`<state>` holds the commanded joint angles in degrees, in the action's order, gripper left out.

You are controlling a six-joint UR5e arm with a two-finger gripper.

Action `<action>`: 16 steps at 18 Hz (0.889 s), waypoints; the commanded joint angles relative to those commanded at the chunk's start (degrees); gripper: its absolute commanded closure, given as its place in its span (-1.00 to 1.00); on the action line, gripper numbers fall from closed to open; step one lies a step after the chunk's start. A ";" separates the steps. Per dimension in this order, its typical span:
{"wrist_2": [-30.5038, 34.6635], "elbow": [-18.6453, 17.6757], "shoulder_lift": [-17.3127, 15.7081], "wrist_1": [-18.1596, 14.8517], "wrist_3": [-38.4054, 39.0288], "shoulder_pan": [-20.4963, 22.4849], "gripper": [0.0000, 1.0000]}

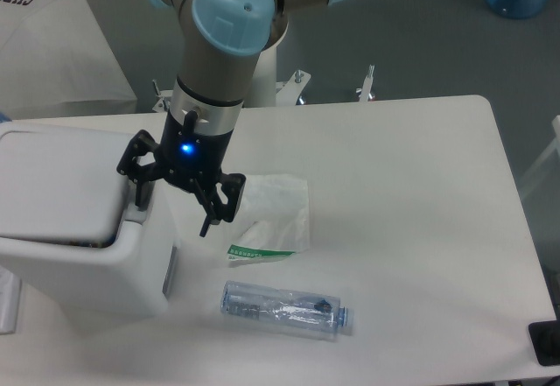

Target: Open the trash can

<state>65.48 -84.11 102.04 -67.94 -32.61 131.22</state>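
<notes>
the trash can (74, 228) stands at the left edge of the table (411, 220), a big white boxy bin with rounded corners. its flat lid (57, 180) looks lifted a little at the front edge, where a thin dark gap shows under it, so i judge the opening is started but not finished.

the gripper (173, 200) hangs at the right side of the bin, with its fingers spread apart and nothing between them. the left finger (140, 195) points down at the grey push bar (134, 204) on the top right of the can; if it really touches the bar i cannot tell, because the finger covers it. the other finger is over the table beside the bin.

about handling: the can seems to be hard, stiff plastic, smooth and probably slippery, and likely light for its size, so a sideways push may slide it on the table. the lid is thin and hinged, so it should move easily. i think the good place to act is the push bar, pressed straight down with one fingertip, not squeezed.

near the bin on the table lie a white plastic bag (276, 215) and a clear bottle (284, 309), both apart from the can.
</notes>
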 joint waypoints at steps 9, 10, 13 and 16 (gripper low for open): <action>-0.18 0.44 0.09 0.09 -0.52 0.87 -1.00; -0.18 0.61 0.09 0.09 -0.70 1.57 -1.00; -0.26 0.88 0.09 1.31 -0.79 4.74 -1.00; 0.09 0.79 0.44 4.30 -0.79 7.46 -1.00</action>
<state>65.57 -83.32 102.48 -63.64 -33.40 138.68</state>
